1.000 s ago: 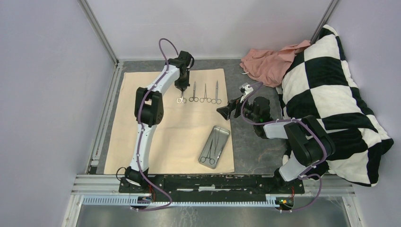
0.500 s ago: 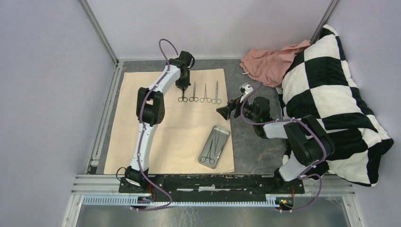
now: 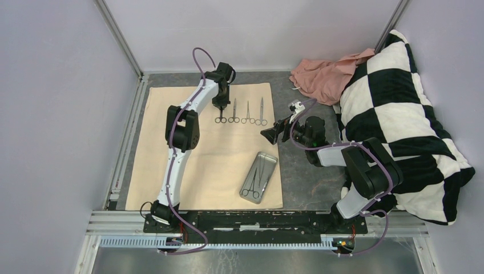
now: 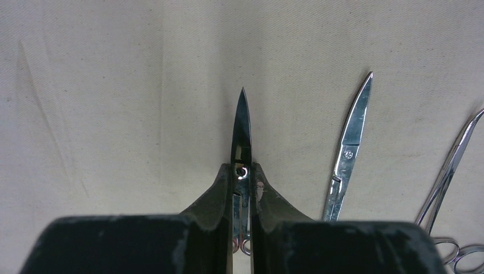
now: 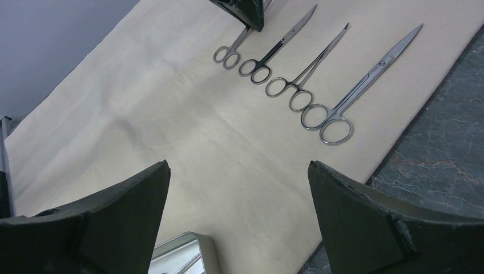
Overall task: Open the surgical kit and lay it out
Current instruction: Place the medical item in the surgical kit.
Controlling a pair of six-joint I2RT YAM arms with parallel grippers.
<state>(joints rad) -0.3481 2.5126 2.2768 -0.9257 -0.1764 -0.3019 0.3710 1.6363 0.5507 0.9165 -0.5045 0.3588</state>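
The surgical kit's beige cloth [image 3: 200,165] lies spread flat. Three slim instruments [image 3: 247,112] lie in a row at its far end. My left gripper [image 3: 220,105] is shut on a fourth, a pair of scissors [image 4: 241,125], at the left end of that row. The blade points away from me, low against the cloth, beside the neighbouring scissors [image 4: 351,142]. The steel tray [image 3: 267,154] sits near the cloth's front right corner with instruments inside. My right gripper [image 3: 273,133] hangs open at the cloth's right edge, [image 5: 238,165] in its own view, empty, facing the row [image 5: 308,68].
A crumpled pink cloth [image 3: 325,77] lies at the back right. A big black-and-white checkered pillow [image 3: 399,114] fills the right side. Dark mat [image 3: 302,182] shows right of the cloth. A metal rail [image 3: 122,154] runs along the left.
My left gripper has shifted slightly farther and to the right with the scissors in it. The right arm has not moved.
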